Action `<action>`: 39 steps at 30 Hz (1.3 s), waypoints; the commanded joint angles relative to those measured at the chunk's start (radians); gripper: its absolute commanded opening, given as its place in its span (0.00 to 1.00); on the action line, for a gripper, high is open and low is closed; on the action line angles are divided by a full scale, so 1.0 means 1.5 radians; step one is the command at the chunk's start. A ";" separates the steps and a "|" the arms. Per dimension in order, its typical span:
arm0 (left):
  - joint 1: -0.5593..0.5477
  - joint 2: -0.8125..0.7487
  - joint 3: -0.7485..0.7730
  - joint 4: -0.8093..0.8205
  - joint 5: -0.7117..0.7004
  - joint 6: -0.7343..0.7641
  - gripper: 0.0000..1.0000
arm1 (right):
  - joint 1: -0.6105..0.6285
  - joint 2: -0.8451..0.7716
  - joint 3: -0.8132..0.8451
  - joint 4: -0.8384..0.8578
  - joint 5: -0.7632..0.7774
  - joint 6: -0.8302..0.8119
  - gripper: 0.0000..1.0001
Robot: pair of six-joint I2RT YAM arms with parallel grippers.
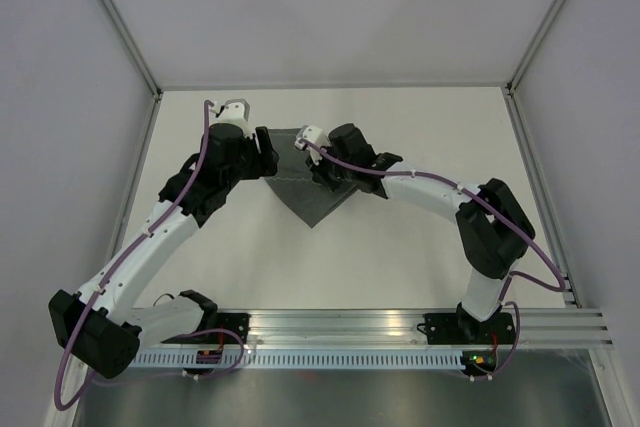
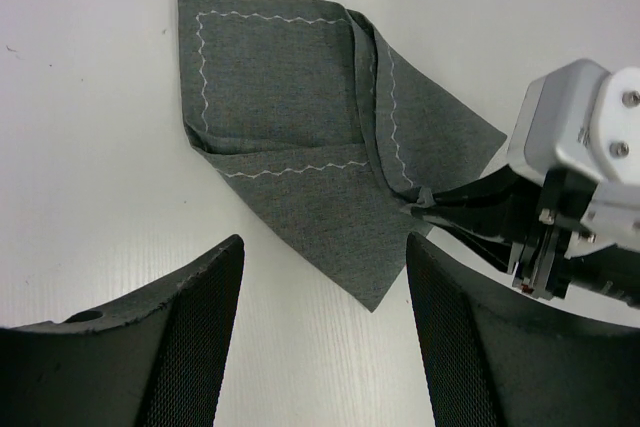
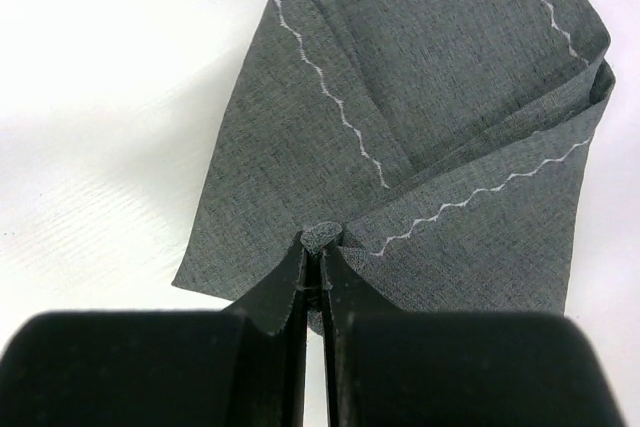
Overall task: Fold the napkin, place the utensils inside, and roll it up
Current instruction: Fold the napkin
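Note:
The dark grey napkin (image 1: 312,203) lies partly folded on the white table between the two arms, one corner pointing toward the near edge. In the left wrist view the napkin (image 2: 290,97) shows its white zigzag hem and a flap folded over. My right gripper (image 3: 322,243) is shut on a pinched fold of the napkin (image 3: 450,97); it shows over the cloth (image 1: 318,169) and at the right of the left wrist view (image 2: 420,203). My left gripper (image 2: 325,247) is open, in the air near the napkin's left side, holding nothing (image 1: 268,157). The utensils are out of view.
White walls with metal corner posts (image 1: 120,27) enclose the table on three sides. An aluminium rail (image 1: 400,327) carrying both arm bases runs along the near edge. Purple cables loop along each arm.

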 commanded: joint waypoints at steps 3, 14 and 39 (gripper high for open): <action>0.004 -0.010 0.023 0.022 0.011 -0.020 0.71 | 0.029 -0.040 -0.020 0.029 0.036 -0.055 0.01; 0.004 -0.012 0.022 0.022 0.013 -0.021 0.72 | 0.057 -0.005 -0.034 0.042 0.063 -0.064 0.00; 0.005 -0.015 0.021 0.021 0.016 -0.017 0.75 | 0.069 0.040 0.019 -0.011 0.008 -0.016 0.63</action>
